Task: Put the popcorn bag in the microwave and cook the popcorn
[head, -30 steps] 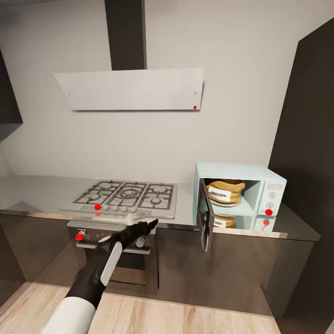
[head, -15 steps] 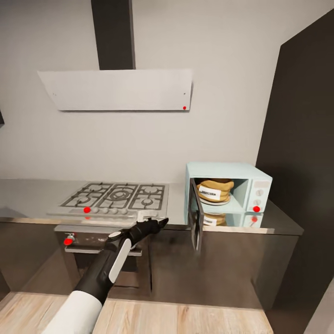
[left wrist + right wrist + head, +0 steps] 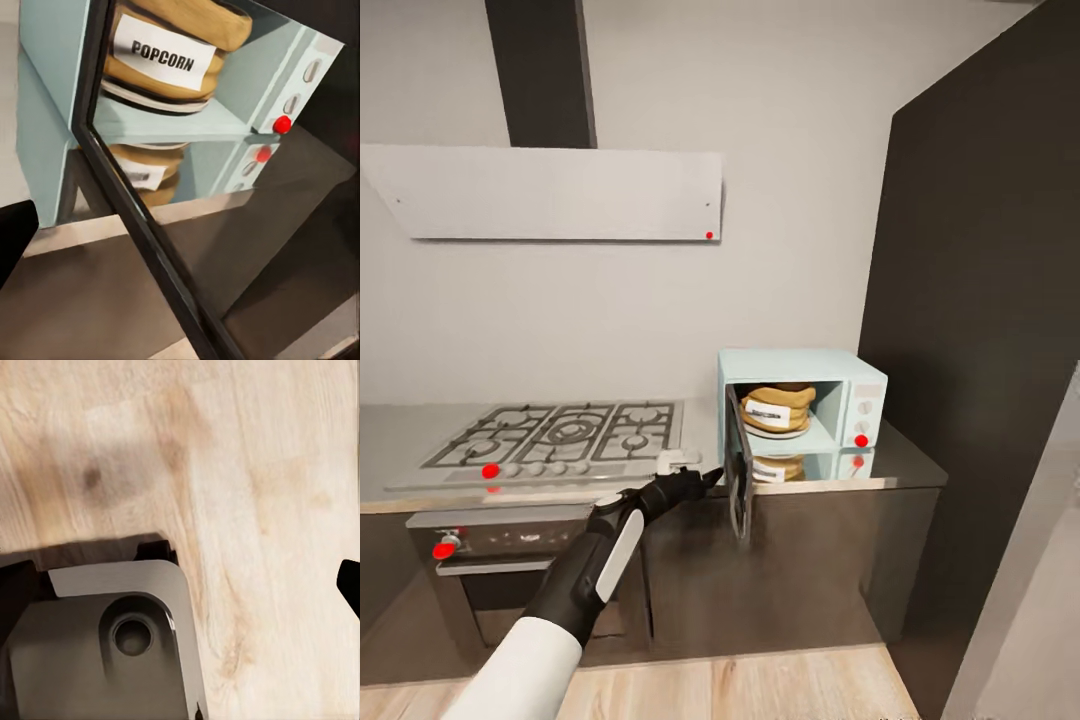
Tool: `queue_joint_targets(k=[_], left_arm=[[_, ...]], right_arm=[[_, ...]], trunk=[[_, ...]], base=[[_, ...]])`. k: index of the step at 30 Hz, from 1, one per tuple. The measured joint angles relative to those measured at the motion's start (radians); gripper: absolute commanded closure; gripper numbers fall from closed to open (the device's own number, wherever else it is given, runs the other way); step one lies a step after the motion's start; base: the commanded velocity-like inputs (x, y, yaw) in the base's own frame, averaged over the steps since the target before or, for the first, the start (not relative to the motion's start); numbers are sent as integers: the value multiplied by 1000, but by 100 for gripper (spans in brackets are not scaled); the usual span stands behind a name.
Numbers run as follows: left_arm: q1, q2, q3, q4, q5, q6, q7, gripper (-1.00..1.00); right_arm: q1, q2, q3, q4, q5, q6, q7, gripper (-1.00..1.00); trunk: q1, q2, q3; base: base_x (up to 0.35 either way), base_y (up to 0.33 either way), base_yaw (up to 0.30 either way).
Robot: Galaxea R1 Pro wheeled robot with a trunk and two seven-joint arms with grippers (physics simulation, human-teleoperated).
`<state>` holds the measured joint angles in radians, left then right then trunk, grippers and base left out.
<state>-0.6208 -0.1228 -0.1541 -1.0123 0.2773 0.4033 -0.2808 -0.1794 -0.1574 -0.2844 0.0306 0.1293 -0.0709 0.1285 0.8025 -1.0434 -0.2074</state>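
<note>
Inside the open microwave point(image 3: 840, 372) sits the popcorn bag point(image 3: 775, 408).

A pale grey wall point(image 3: 780, 150) fills the upper centre of the head view, carrying a flat light-grey extractor hood point(image 3: 550, 192) at upper left under a dark vertical duct point(image 3: 540, 70). A tall dark-brown cabinet point(image 3: 980, 350) stands at right. Light wood plank floor point(image 3: 760, 690) runs along the bottom edge.
</note>
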Motion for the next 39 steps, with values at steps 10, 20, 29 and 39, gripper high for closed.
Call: queue_joint_targets(k=[10, 20, 29, 39], left_arm=[[0, -1, 0, 3, 0, -4, -1, -100], [0, -21, -181, -1, 0, -9, -1, -100], [0, -22, -188, 4, -5, -10, 10, -100], [0, -23, -189, 10, -5, -9, 17, -100]], right_arm=[[0, -3, 0, 0, 1, 2, -1, -100], [0, -2, -2, 0, 0, 0, -2, -100], [0, -2, -3, 0, 0, 0, -2, -100], [0, -2, -1, 0, 0, 0, -2, -100]], trunk=[[0, 0, 2], [0, 0, 2], [0, 0, 2], [0, 0, 2]], base=[[210, 152, -108], [7, 6, -73], [0, 0, -236], [117, 0, -239]])
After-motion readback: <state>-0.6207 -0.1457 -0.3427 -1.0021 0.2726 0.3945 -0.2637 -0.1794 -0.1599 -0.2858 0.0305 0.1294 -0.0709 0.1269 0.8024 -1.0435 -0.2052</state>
